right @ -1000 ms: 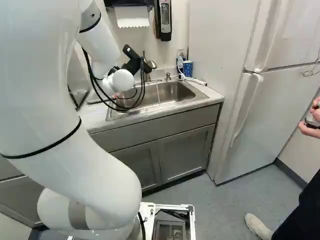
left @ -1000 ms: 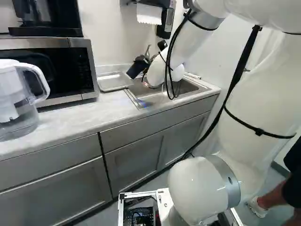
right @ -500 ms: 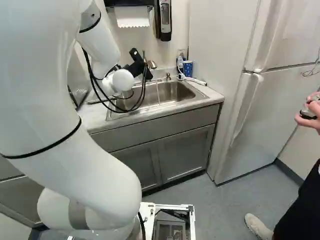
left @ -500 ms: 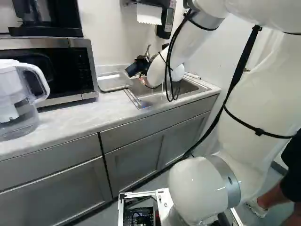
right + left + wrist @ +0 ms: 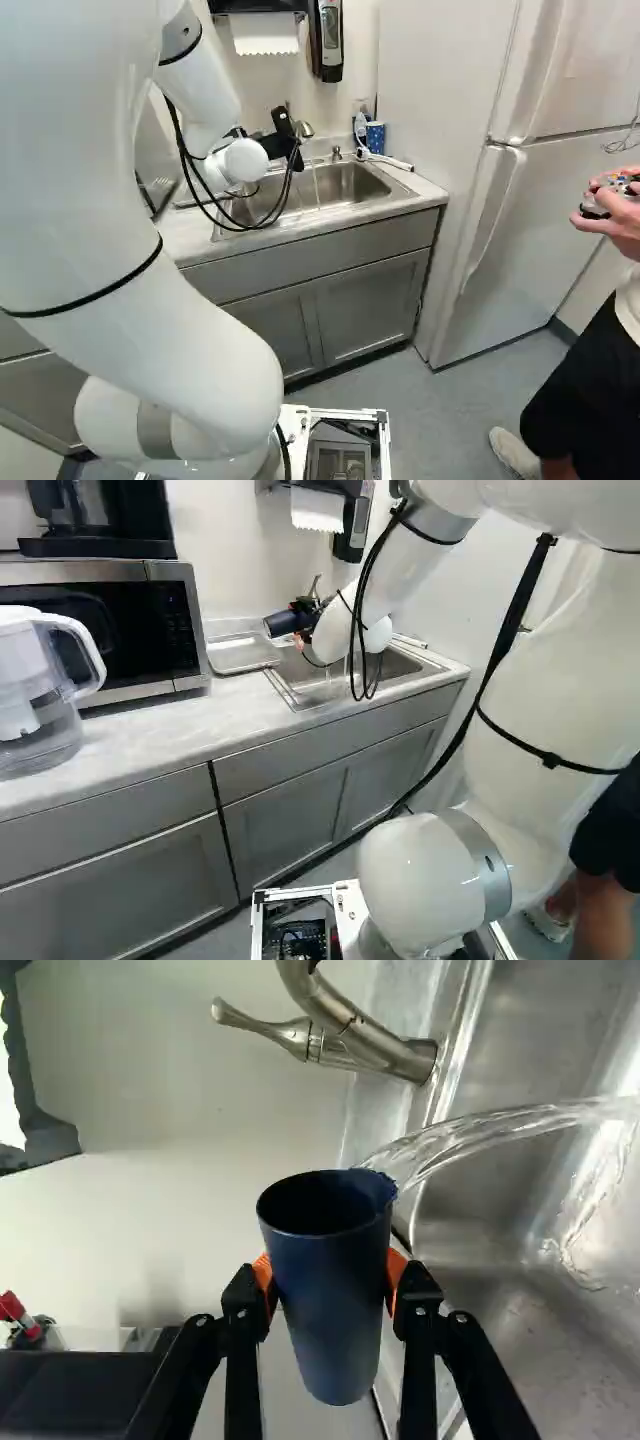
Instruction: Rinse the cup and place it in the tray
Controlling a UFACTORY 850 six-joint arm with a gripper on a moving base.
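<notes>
Left base view: I had rolled the cup (image 5: 280, 623) nearer level, by the rear left corner of the sink (image 5: 402, 666), beside the tray (image 5: 235, 655). Right base view: tap (image 5: 305, 129) running; cup not discernible. Wrist view: gripper (image 5: 331, 1276) part-open, pads (image 5: 397, 1272) against both sides of the cup; water (image 5: 500, 1130) arced off its lip. Judged: pouring out; tray placement remained.

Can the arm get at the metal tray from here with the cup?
Probably yes. The tray lies beside the sink, close to the dark blue cup in the gripper, and nothing visible blocks the way between. The microwave stands close beside the tray, though.
</notes>
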